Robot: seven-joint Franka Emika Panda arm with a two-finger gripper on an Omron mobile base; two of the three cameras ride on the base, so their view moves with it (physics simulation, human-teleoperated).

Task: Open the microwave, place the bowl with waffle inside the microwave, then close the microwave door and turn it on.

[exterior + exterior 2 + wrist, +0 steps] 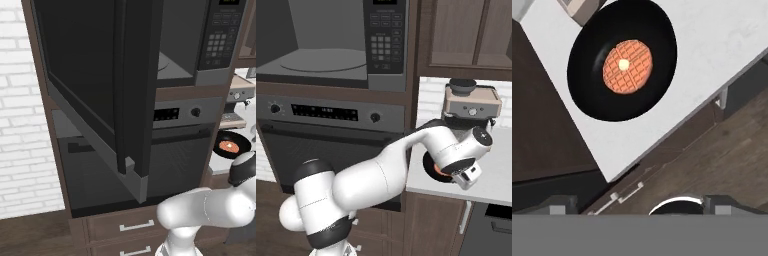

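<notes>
Door [100, 90] swung wide at left, microwave [331, 45] cavity exposed. Bowl [622, 67] with waffle [627, 66] on counter [712, 65] at right. Gripper [468, 177] above bowl; jaws apart, empty. Step: fetching bowl. Next: descend, pinch rim.

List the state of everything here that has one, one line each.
microwave door: swung wide open.
microwave: cavity empty.
bowl with waffle: on the white counter, not held.
waffle: flat in the bowl's centre.
oven: door closed.
hand: above the bowl, holding nothing.
</notes>
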